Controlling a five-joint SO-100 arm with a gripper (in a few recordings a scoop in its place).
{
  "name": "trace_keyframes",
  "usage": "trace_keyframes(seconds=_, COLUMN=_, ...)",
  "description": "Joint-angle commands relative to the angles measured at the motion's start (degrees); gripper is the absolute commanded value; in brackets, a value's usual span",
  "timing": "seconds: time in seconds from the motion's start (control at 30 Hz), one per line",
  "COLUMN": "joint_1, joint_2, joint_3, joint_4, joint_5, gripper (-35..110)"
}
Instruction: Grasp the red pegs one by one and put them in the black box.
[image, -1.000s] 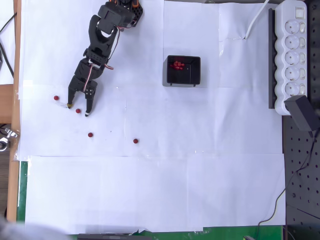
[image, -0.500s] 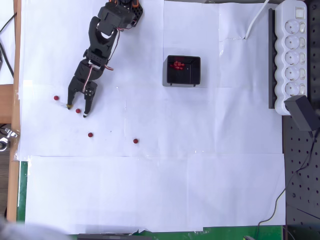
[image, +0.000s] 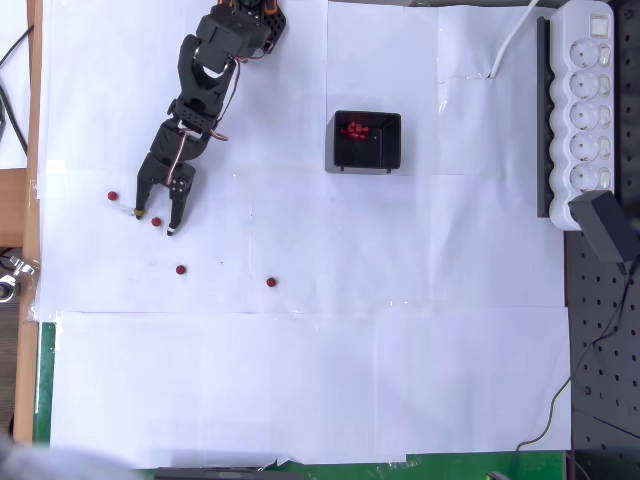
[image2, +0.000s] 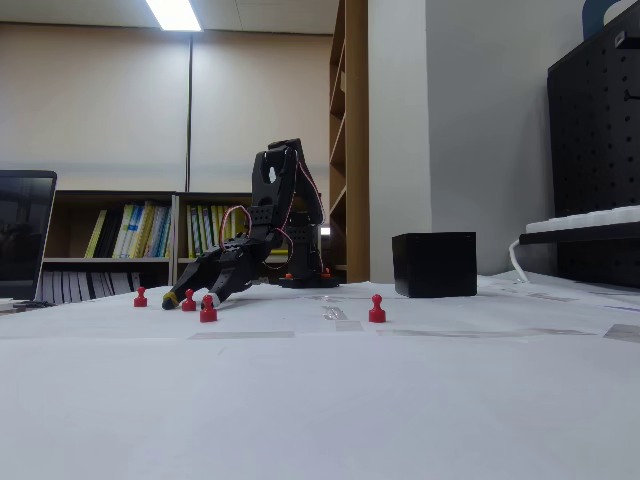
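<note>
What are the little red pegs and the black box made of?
The red pegs look like moulded plastic: uniform colour, smooth rounded heads on flared bases. The black box also seems to be plastic, with smooth dark walls that show a slight sheen. Neither can be confirmed from looks alone.

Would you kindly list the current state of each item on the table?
gripper: open, lowered, fingers either side of a peg
peg between fingers: upright on paper, not gripped
three other loose red pegs: standing on paper
black box: open-topped, several red pegs inside

4 red pegs (image: 180, 269) upright on paper; others inside black box (image: 365, 141).
</note>
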Motion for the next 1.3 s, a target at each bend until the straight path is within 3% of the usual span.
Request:
trace_keyframes(seconds=0.0, joint_1=-2.29, joint_2=-0.53, joint_3=1.85, joint_4=1.32, joint_5=-0.26, gripper=23)
trace_keyframes(seconds=0.23, joint_1=-3.78, joint_2=-2.29, joint_3=2.46, joint_4=7.21, joint_5=0.35, gripper=23)
trace_keyframes(seconds=0.63, joint_1=-4.04, joint_2=-3.08, joint_3=1.49, joint_4=8.53, joint_5=0.70, gripper=23)
trace_keyframes(seconds=1.27, joint_1=-3.43, joint_2=-5.80, joint_3=-1.67, joint_4=9.40, joint_5=1.41, gripper=0)
